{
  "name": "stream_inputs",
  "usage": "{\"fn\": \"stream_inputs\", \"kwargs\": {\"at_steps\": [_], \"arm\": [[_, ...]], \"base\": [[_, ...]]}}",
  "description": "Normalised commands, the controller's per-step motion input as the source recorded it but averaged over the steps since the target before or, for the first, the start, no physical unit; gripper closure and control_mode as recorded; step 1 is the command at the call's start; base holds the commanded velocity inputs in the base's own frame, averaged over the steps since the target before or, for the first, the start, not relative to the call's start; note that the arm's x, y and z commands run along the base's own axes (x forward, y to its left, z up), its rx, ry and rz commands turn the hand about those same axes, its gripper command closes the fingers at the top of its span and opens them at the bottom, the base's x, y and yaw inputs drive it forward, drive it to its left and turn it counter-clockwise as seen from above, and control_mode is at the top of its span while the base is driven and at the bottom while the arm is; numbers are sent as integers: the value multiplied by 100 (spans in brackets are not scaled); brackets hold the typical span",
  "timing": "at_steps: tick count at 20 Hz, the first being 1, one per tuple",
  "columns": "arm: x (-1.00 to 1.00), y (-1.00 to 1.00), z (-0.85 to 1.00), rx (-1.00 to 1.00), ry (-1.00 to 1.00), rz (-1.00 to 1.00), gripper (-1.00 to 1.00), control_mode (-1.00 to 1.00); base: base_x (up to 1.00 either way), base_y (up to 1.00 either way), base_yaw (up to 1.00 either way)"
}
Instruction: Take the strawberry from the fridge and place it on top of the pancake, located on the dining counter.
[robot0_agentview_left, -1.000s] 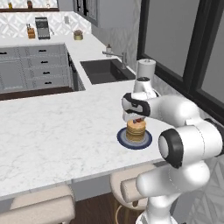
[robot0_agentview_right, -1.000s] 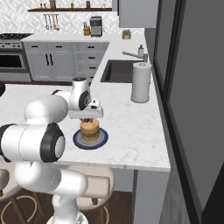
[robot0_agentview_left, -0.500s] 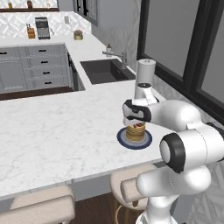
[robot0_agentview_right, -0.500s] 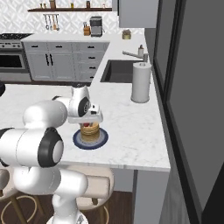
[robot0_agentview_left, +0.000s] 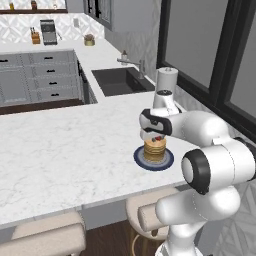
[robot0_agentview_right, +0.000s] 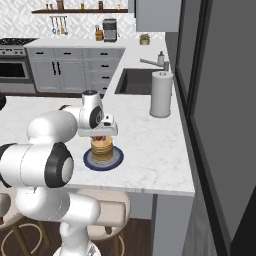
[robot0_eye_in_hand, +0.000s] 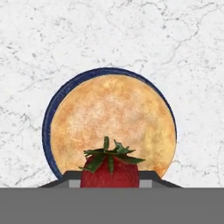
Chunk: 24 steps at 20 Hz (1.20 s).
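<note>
A red strawberry (robot0_eye_in_hand: 109, 171) with green leaves sits between my finger tips, and my gripper (robot0_agentview_left: 157, 138) is shut on it. Directly below it lies the tan pancake (robot0_eye_in_hand: 113, 120), a short stack (robot0_agentview_left: 154, 148) on a blue-rimmed plate (robot0_agentview_left: 140, 160). The plate rests on the white marble dining counter (robot0_agentview_left: 65, 150). From the right side the strawberry (robot0_agentview_right: 99, 138) shows as a red spot just over the stack (robot0_agentview_right: 102, 149), under the hand. The fridge is out of view.
A white paper towel roll (robot0_agentview_right: 161, 94) stands behind the plate near the sink (robot0_agentview_left: 119, 81) with its faucet (robot0_agentview_right: 152, 61). Beige stools (robot0_agentview_left: 47, 236) line the counter's near edge. A dark window wall (robot0_agentview_right: 220, 105) runs along the right.
The hand has stayed at about the same height over the pancake stack, holding the strawberry. The jaws have stayed shut.
</note>
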Motion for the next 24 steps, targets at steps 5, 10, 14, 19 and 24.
{"fn": "stream_inputs", "kwargs": {"at_steps": [5, 10, 14, 19, 24], "arm": [[0, 0, 1, 0, -2, 0, 100, -100], [0, 0, -8, 0, -3, 0, 100, -100], [0, 0, -21, 0, 0, 0, 100, -100], [0, 0, -14, 0, 0, 0, 100, -100], [0, 0, -3, 0, 0, 1, -100, -100]], "base": [[0, 0, 0], [0, 0, 0], [0, 0, 0], [0, 0, 0], [0, 0, 0]]}}
